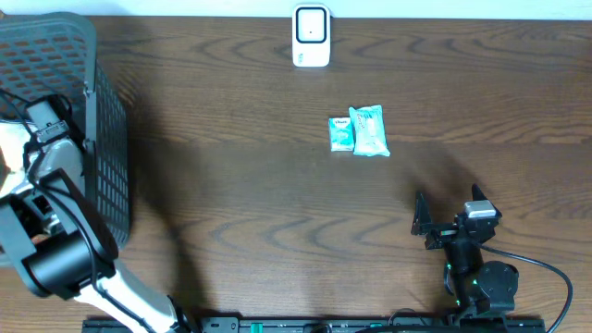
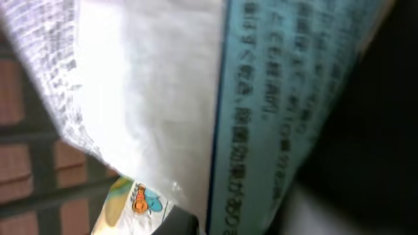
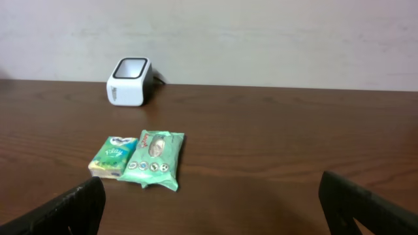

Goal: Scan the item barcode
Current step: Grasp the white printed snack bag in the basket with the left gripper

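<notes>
Likely step: grasp inside the grey mesh basket [image 1: 92,111]; barcode not yet shown.
Left gripper [image 1: 35,118]: pinched shut, seemingly on a white-and-blue printed packet [image 2: 281,98] filling its wrist view.
Right gripper [image 1: 450,213]: spread wide, empty, raised over the tabletop [image 1: 231,185].
Scanner [image 1: 312,35]: stood at the far edge, well apart from the basket, off to the left gripper's right, nearer to the right arm.
Packet's long axis: could not tell.

small packet [image 1: 341,134] just left of larger packet [image 1: 370,130]; scanner [image 1: 311,37] behind; basket [image 1: 104,111] far left
</notes>
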